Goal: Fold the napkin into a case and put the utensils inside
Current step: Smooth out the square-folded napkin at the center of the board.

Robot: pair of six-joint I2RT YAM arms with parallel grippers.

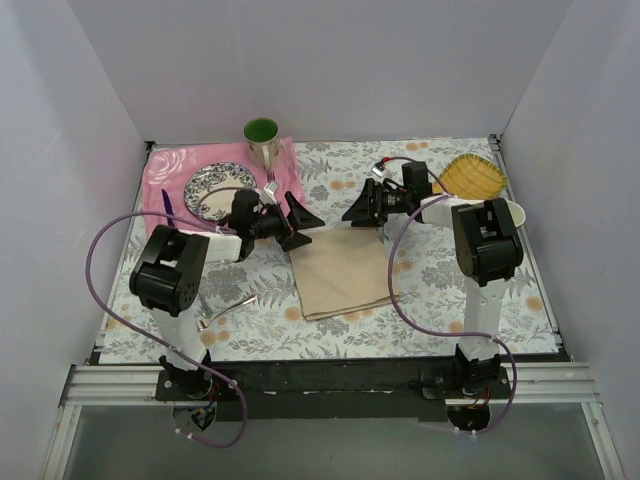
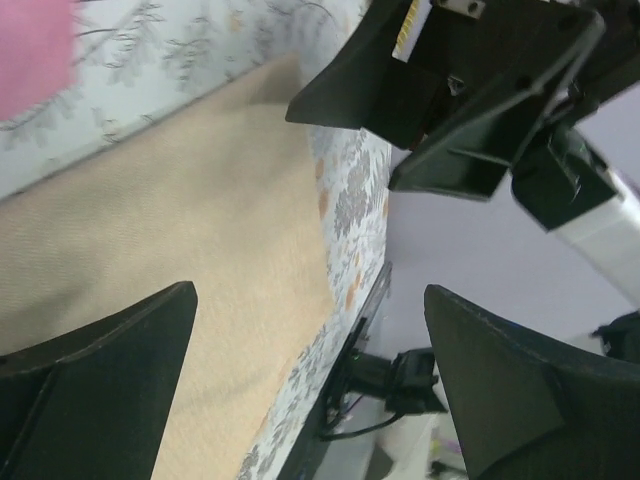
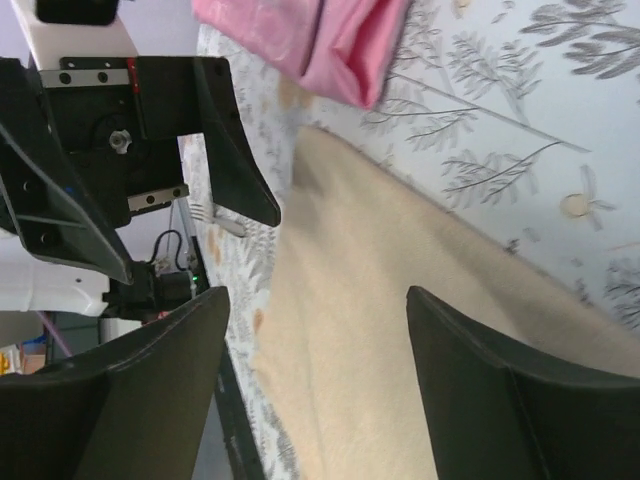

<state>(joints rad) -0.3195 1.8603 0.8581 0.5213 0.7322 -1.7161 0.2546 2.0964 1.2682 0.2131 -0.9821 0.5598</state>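
The left end effector had its two black fingers spread wide with nothing between them, hanging over the far left corner of the napkin. Facing it from the other side, the right end effector was spread a little less wide and just as empty, over the napkin's far edge. Their tips stood near each other but apart. Neither one touched the cloth.

The napkin lay flat as a plain beige oblong on the flower-patterned desk, between the two arms. A small pale fork lay on the desk to the napkin's left, near the left arm and well apart from the cloth.

At the far left lay a pink mat carrying a patterned plate, with a green cup at its far edge. A yellow dish sat far right.
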